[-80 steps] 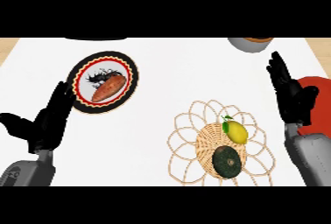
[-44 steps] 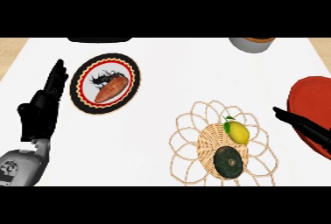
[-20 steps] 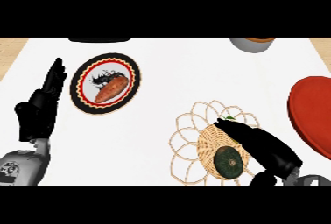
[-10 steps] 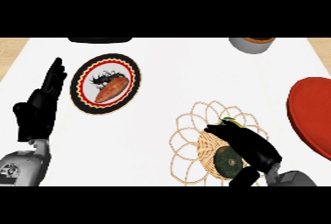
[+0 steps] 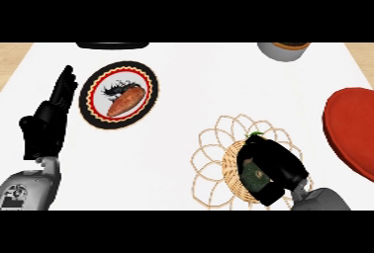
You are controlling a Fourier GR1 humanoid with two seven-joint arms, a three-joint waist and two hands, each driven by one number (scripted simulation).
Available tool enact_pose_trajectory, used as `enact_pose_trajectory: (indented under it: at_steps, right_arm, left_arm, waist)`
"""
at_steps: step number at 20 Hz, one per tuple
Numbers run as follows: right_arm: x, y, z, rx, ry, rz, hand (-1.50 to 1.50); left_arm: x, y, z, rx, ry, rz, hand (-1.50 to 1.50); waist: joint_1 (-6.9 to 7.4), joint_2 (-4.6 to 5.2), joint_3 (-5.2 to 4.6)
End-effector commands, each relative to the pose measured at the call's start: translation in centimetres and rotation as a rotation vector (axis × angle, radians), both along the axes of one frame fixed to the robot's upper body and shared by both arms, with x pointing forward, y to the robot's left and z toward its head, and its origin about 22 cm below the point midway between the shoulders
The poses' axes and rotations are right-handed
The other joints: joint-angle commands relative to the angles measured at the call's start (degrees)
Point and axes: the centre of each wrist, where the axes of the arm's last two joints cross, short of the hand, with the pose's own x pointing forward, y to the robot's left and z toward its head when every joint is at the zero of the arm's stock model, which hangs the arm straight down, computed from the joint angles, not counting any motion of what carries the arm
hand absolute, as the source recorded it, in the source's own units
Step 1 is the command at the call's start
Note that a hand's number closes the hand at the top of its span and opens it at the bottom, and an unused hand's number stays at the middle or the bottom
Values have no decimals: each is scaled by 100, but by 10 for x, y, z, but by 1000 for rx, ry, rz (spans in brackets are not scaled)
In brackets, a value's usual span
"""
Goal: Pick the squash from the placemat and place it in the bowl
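The right hand [image 5: 274,165] lies over the woven wicker placemat [image 5: 211,153] at the lower right of the white desk [image 5: 197,89], its black fingers [image 5: 257,148] curled down around the squash [image 5: 255,174]. Only a dark green patch of the squash shows beneath the palm, with a small green leaf of the hidden lemon [image 5: 254,133] peeking out just past the fingertips. The squash sits at the placemat's solid centre, inside the ring of open loops.

The red bowl [image 5: 354,131] stands at the desk's right edge, partly cut off by the frame and apart from the placemat.

At the left edge the left hand [image 5: 47,123] rests open, fingers straight and pointing up the desk, holding nothing. Just beside it lies a round plate [image 5: 95,101] with a black and red patterned rim; an orange sweet potato [image 5: 124,101] rests on it at a slant.

Along the far edge of the desk, a grey pot [image 5: 285,50] shows at the upper right and a dark, flat object [image 5: 113,45] at the upper left, both cut off, so what they are cannot be told further.
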Motion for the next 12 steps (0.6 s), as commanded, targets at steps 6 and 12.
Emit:
enact_pose_trajectory:
  at_steps: [6,12]
  right_arm:
    - [-31,1,2,64,-41,41,150]
    - [-168,21,1,48,51,235,150]
  left_arm:
    - [-2,10,-6,8,-3,-3,0]
    - [-10,14,-10,3,34,41,0]
  waist:
    - [-22,66,51]
    - [-295,-28,47]
